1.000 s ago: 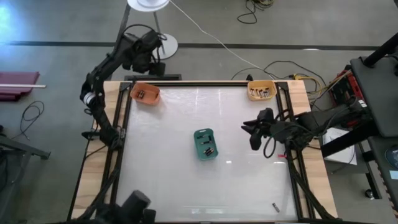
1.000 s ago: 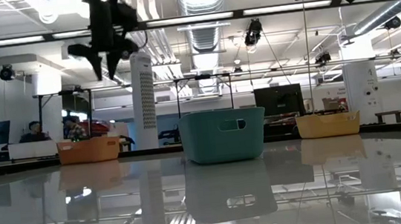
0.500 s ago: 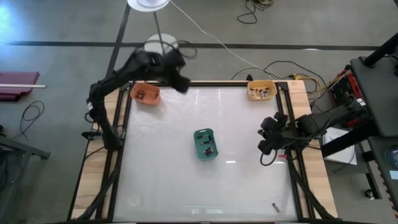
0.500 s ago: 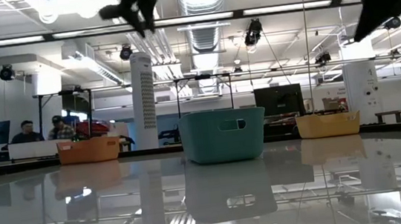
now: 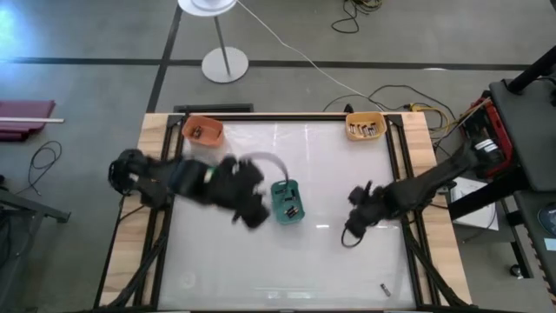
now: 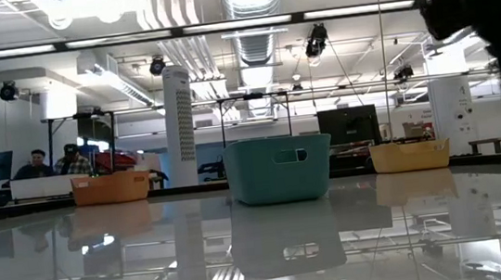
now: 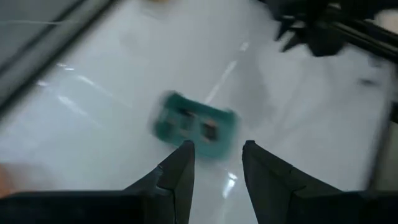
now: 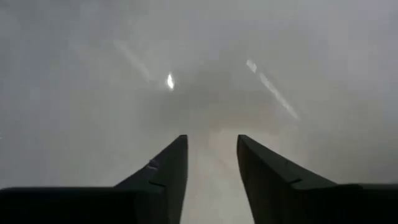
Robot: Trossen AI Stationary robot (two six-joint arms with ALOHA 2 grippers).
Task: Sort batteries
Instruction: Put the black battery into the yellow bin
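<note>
The left jaws (image 5: 254,211) stand parted with nothing between them, as the left wrist view shows by the clear gap between the two dark fingers (image 7: 179,171); they hang over the middle of the white surface (image 5: 217,261), just beside the teal bin (image 5: 287,201) on its left-edge side. The right jaws (image 5: 354,223) are likewise parted and empty, the right wrist view showing only bare surface between their fingers (image 8: 168,168); they sit over the surface toward its right edge, apart from the teal bin. That bin lies near the centre and holds a few dark batteries (image 5: 291,207). More batteries (image 5: 199,132) lie in the orange bin (image 5: 202,130) at the far left corner, and others (image 5: 365,129) in the yellow bin (image 5: 365,125) at the far right corner. One loose battery (image 5: 385,289) rests on the surface near the near right corner, well apart from both arms. In the low view two people (image 6: 52,162) sit in the room beyond the surface
</note>
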